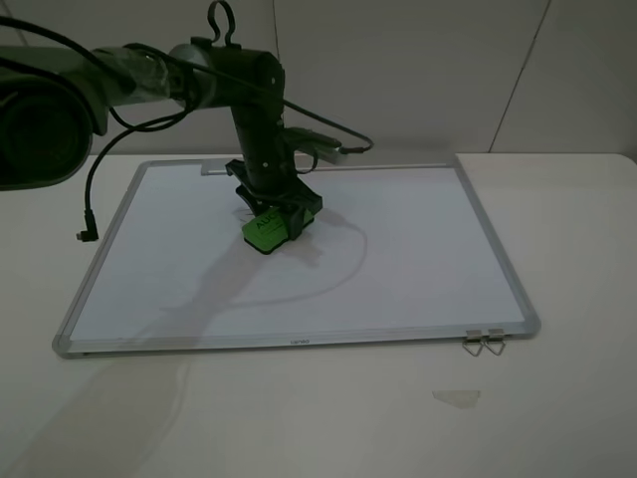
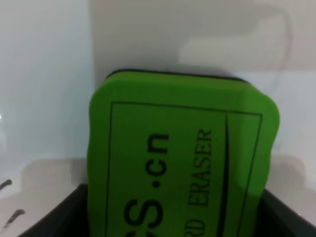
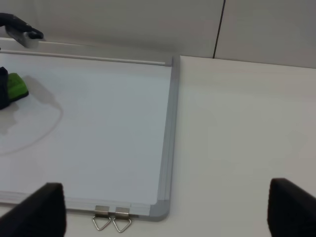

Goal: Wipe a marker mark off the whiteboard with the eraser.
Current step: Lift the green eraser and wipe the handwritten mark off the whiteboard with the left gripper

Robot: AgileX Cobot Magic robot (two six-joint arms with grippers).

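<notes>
Well, the biggest thing under me is the pale table (image 1: 567, 418), and lying flat on it is the whiteboard (image 1: 418, 259), white with a silver-grey frame. A long grey tray strip (image 1: 220, 169) sits on its far edge. My left arm (image 1: 254, 110) reaches in from the left of the high view and bends down over the far-left part of the board. A black cable (image 1: 92, 194) hangs beside that arm, near the board's left edge.

My left claw (image 1: 278, 216) is clamped tight on the eraser (image 1: 262, 232), with a dark jaw pressed to each side of it. The eraser is bright green with printed lettering on top. It sits down on the board, inside the frame, a little left of the middle and nearer the far edge than the near one. Its dark underside is against the white surface, as far as I can tell.

My right claw (image 3: 168, 210) holds nothing. Its two dark fingertips (image 3: 43, 210) stand wide apart, short of the board's near right corner.

Two small metal clips (image 3: 112, 217) hang off the near edge by that corner, with a small gap between them. On the bare table just in front of them lies a small pale scrap (image 1: 456, 396).
</notes>
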